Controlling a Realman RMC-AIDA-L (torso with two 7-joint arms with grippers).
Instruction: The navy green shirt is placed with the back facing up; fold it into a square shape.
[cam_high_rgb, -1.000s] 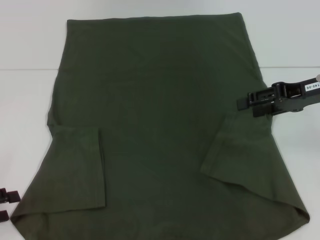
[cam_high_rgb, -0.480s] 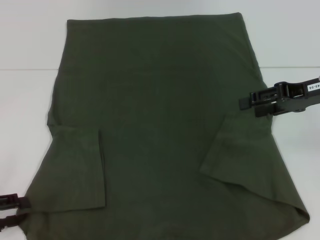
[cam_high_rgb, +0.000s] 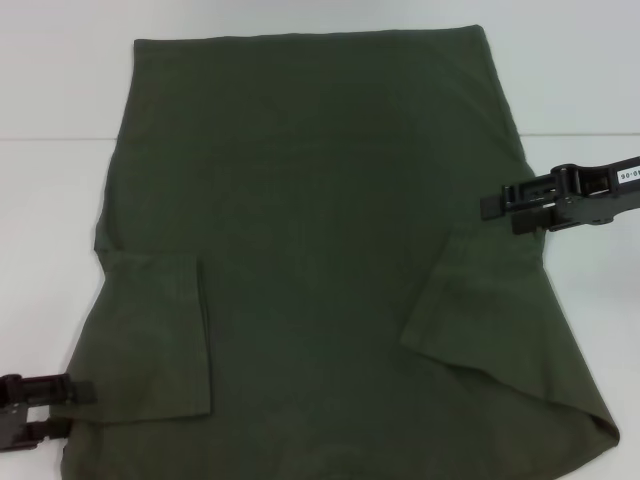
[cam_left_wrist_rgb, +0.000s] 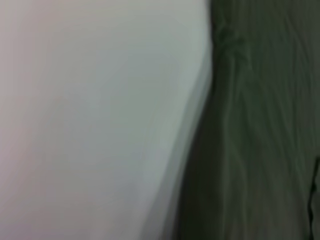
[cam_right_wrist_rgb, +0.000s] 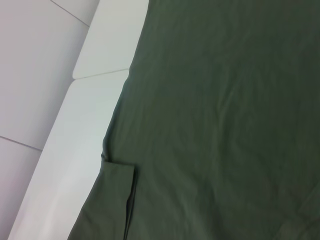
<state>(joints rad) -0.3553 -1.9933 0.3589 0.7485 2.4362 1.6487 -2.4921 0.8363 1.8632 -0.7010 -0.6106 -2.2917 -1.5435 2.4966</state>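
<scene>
The navy green shirt lies flat on the white table, plain side up, with no lettering showing. Both sleeves are folded inward, the left one and the right one. My left gripper is at the shirt's near left corner, open, with its fingers above and below the cloth edge. My right gripper is open over the shirt's right edge, just above the folded right sleeve. The left wrist view shows the shirt edge close up. The right wrist view shows the shirt and its folded left sleeve.
Bare white table shows to the left and to the right of the shirt. The table's far edge and a pale tiled floor show in the right wrist view.
My left gripper has moved in from the bottom left corner to the shirt's near left edge. My right gripper has barely moved. The shirt lies as before, except that its near left edge has been pushed inward a little.
</scene>
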